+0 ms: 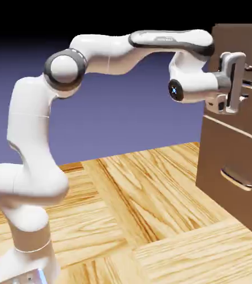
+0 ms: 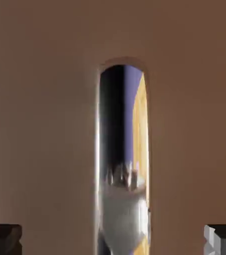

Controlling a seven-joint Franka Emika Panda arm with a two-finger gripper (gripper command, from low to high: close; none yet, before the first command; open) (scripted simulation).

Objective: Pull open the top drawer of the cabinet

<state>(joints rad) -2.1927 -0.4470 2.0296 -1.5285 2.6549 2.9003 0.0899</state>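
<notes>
Here tool [image 1: 245, 83] (fingers apart) faces top drawer [image 2: 45, 99].

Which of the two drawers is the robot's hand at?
The top drawer: the hand is right at its front, high on the cabinet. The lower drawer, with its silvery handle, sits untouched below.
</notes>
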